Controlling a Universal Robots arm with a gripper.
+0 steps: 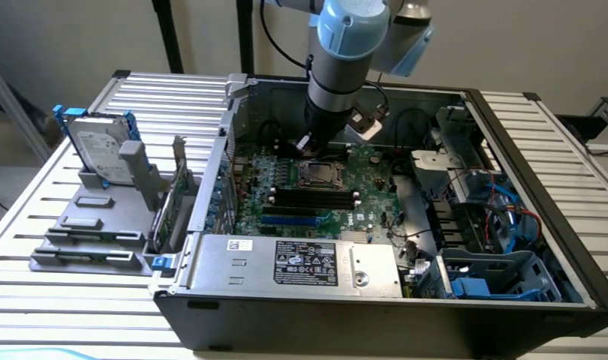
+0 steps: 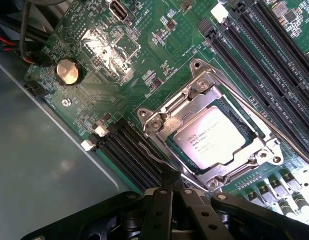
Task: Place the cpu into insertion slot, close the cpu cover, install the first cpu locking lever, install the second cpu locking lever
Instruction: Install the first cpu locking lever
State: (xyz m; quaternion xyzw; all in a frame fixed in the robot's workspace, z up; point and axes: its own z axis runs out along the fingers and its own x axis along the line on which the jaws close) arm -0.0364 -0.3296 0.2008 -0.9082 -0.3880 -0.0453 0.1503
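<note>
The cpu (image 2: 210,141), silvery face up, lies flat in the insertion slot (image 2: 231,109) on the green motherboard (image 2: 159,45). The cpu cover (image 2: 194,96), a thin metal frame, lies closed over the chip's edges. One locking lever (image 2: 244,102) runs as a wire along the far side of the socket, beside the memory slots. A second lever (image 2: 153,156) runs along the near side. My gripper (image 2: 170,181) is shut, with its tip by this near lever's middle. In the exterior view my gripper (image 1: 306,144) reaches down into the open computer case just behind the socket and cpu (image 1: 320,172).
Long black memory slots (image 2: 259,55) flank the socket. A coin battery (image 2: 68,71) sits on the board. The case holds a power supply (image 1: 294,262), cables and a blue drive cage (image 1: 495,274). A hard drive (image 1: 99,146) stands in a grey holder on the table outside the case.
</note>
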